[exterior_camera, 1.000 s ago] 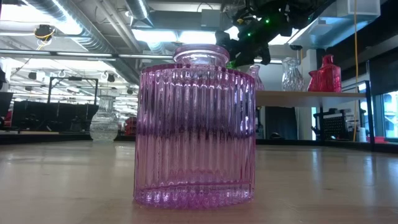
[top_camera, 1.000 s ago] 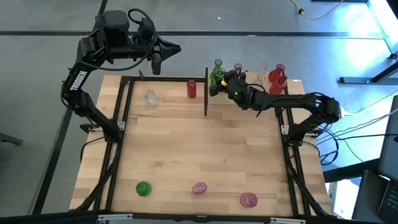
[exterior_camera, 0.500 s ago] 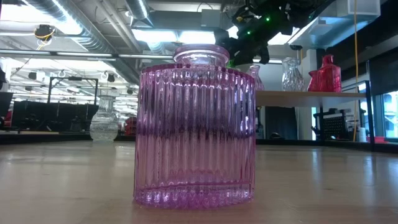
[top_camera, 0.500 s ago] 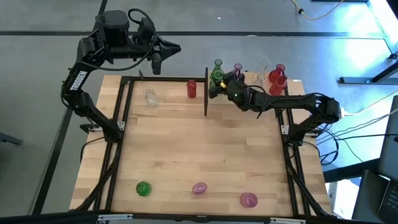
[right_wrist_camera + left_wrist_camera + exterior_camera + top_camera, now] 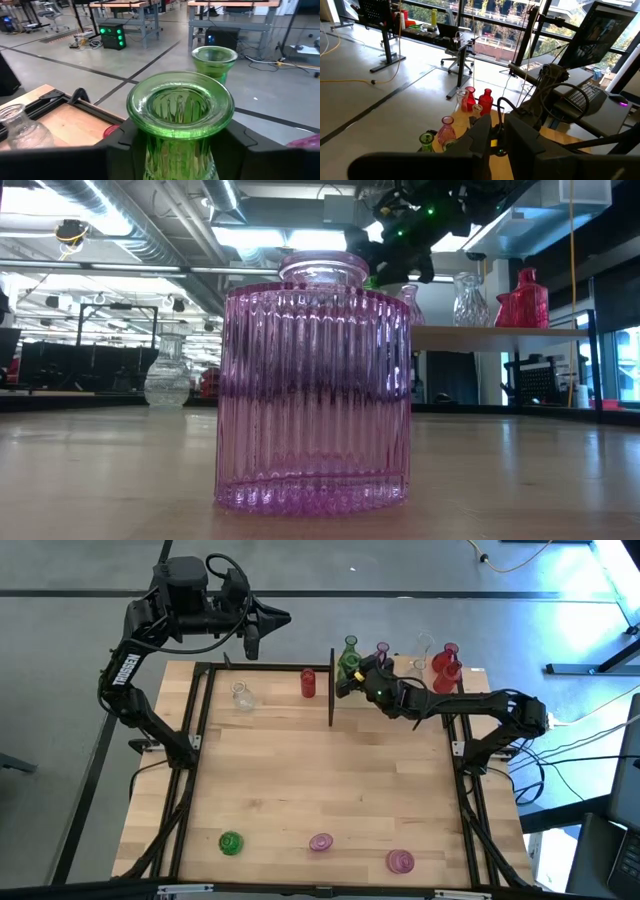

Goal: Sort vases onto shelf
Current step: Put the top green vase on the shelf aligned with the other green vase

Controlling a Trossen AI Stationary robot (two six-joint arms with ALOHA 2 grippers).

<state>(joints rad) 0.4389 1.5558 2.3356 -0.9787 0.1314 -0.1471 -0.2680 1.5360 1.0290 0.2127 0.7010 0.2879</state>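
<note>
Green vase [image 5: 180, 120] base hidden behind right pincer [image 5: 180, 145]

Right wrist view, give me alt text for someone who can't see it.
The right gripper has a green vase by the neck between its dark fingers. A second green vase stands just beyond, and a clear vase sits farther off.

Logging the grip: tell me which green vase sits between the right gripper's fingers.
The green vase with the wide flared rim, between the right gripper; the second green vase stands free behind it.
</note>
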